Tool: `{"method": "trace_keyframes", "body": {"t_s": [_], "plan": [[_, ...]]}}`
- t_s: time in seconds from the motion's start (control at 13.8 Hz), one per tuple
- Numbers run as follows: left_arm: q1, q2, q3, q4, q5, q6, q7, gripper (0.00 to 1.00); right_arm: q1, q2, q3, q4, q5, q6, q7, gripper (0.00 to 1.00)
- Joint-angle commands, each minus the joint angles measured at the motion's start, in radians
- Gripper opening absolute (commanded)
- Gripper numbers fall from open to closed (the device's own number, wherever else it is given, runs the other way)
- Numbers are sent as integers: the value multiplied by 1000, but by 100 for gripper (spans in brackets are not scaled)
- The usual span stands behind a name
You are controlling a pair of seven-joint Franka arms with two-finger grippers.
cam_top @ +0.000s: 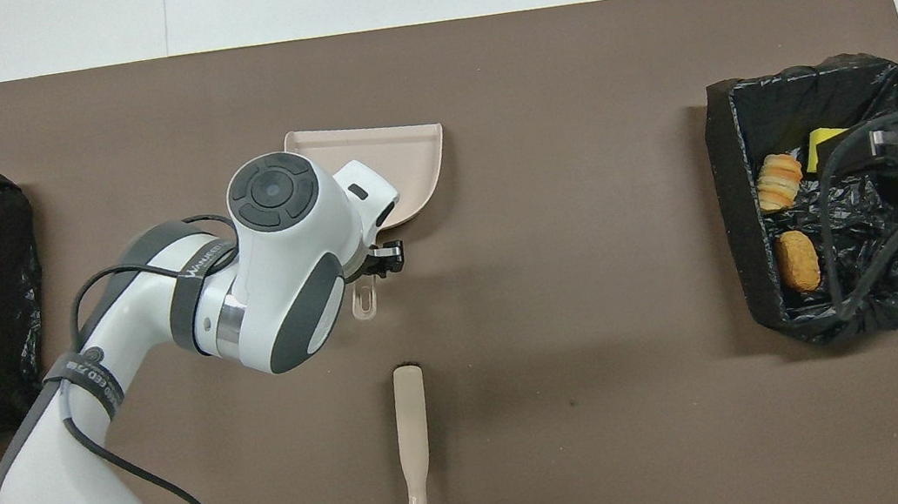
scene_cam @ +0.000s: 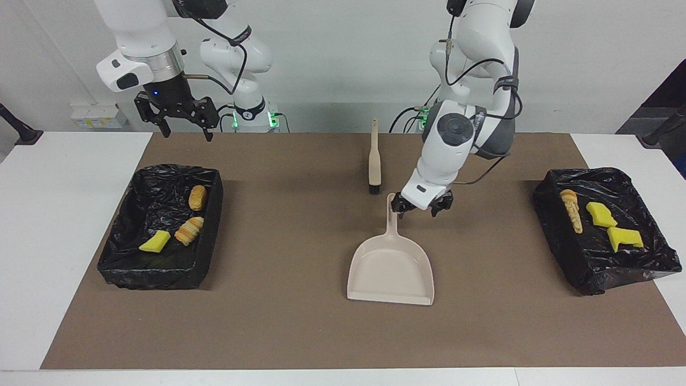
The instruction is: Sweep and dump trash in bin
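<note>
The trash lies in two black-lined bins. The bin (scene_cam: 161, 268) at the right arm's end holds a yellow sponge chunk (scene_cam: 154, 242) and two bread pieces (scene_cam: 189, 230). The bin (scene_cam: 557, 236) at the left arm's end holds two yellow sponge chunks (scene_cam: 624, 237) and a long bread piece (scene_cam: 572, 210). The beige dustpan (scene_cam: 391, 268) lies empty mid-mat. My left gripper (scene_cam: 422, 206) is open, raised near the dustpan's handle (scene_cam: 394, 214). My right gripper (scene_cam: 186, 128) is open and raised high above its bin.
The beige brush (scene_cam: 374, 161) lies on the brown mat nearer to the robots than the dustpan, bristles toward it; it also shows in the overhead view (cam_top: 413, 433). In that view the left arm covers part of the dustpan (cam_top: 410, 161).
</note>
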Motion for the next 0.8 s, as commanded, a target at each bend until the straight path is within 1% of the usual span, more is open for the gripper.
{"method": "trace_keyframes", "body": {"t_s": [0.0,0.14,0.29,0.51,0.58,0.65,0.72], "plan": [[109,-98,21,-7,-8,-86,146,100,-4,-1,4,11,5,-10,-23,100],[190,-153,22,-7,-8,-143,280,100,-4,0,6,12,6,-9,-23,100],[268,-231,21,-22,-13,-217,404,100,-4,0,6,14,5,-9,-23,100],[301,-339,22,-31,-16,-318,458,100,-7,0,3,14,5,-10,-23,100],[315,-348,22,-2,-10,-387,489,100,-15,-1,1,12,3,-10,-23,100],[316,-339,22,36,-4,-443,512,100,-18,0,-1,12,5,-10,-23,100],[319,-333,22,45,-5,-449,524,100,-19,0,-4,12,3,-10,-23,100]]}}
